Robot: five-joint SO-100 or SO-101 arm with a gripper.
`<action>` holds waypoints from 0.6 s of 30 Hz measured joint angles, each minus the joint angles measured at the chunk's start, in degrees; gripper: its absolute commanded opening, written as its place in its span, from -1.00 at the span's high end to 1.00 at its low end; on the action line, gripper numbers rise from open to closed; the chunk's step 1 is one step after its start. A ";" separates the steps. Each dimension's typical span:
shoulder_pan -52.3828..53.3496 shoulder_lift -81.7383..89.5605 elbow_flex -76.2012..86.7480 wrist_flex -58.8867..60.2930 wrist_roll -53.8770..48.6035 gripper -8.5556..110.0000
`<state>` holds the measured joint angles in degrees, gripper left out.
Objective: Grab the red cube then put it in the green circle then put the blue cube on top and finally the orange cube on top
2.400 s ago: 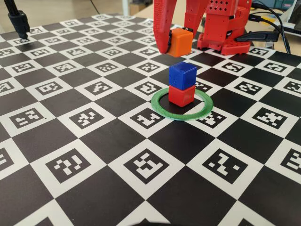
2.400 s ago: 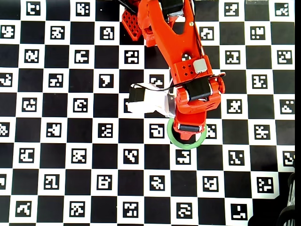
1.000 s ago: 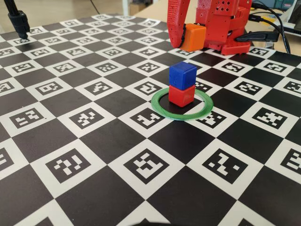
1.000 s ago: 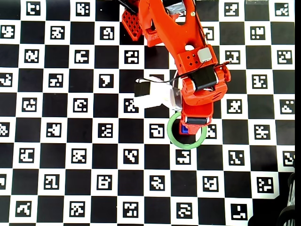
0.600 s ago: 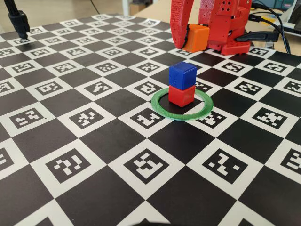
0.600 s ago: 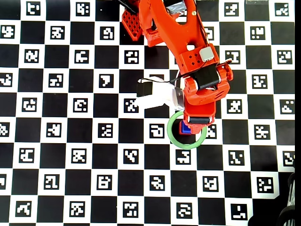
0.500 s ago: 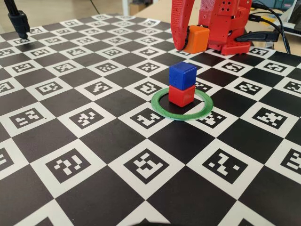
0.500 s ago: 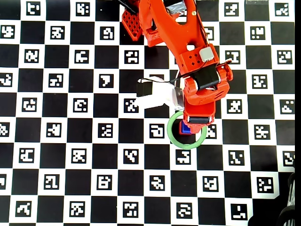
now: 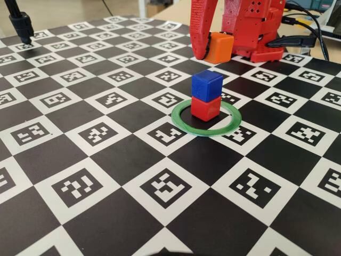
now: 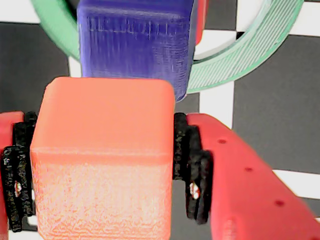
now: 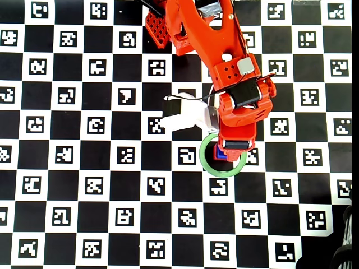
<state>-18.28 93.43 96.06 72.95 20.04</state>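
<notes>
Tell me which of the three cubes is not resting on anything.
The orange cube. The claw holds it in the air, while the blue cube sits on the red cube inside the green ring.

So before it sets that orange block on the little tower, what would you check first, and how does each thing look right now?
1. Grip on the orange cube: gripper shut on both its sides. Ok.
2. Base: red cube sits inside the green circle. Ok.
3. Tower: blue cube rests squarely on the red one. Ok.
4. Height: in the fixed view the orange cube hangs above the blue top. Ok.
5. Alignment: the orange cube is still behind the tower, not over it. Not ok.
6. Blue top free of obstructions: ok.
</notes>
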 measured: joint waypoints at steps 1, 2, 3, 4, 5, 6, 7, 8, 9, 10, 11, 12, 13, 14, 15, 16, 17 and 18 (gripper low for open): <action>0.00 0.00 0.09 0.00 -0.18 0.68; 0.00 0.00 0.35 0.00 -0.09 0.68; 0.00 0.00 0.53 0.00 -0.09 0.68; 0.00 0.00 0.62 0.00 -0.09 0.68; 0.00 0.00 0.62 0.00 -0.09 0.68; 0.26 0.00 0.79 0.00 -0.09 0.68; 0.53 0.00 1.05 -0.18 -0.09 0.68; 0.70 0.00 1.23 -0.53 -0.09 0.68; 0.97 0.00 1.49 -0.79 -0.26 0.68; 1.14 0.00 1.67 -1.05 -0.53 0.68; 1.23 0.00 1.93 -1.23 -0.79 0.68; 1.23 0.00 2.02 -1.58 -0.88 0.68; 1.32 0.00 2.02 -1.76 -1.05 0.68; 1.41 0.00 2.02 -1.93 -1.14 0.68; 1.41 0.00 2.02 -2.02 -1.14 0.68; 1.58 0.00 2.02 -2.11 -1.32 0.68; 1.67 0.00 2.02 -2.11 -1.23 0.68; 1.76 0.00 2.02 -2.11 -1.23 0.68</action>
<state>-16.52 93.43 98.09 70.84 18.81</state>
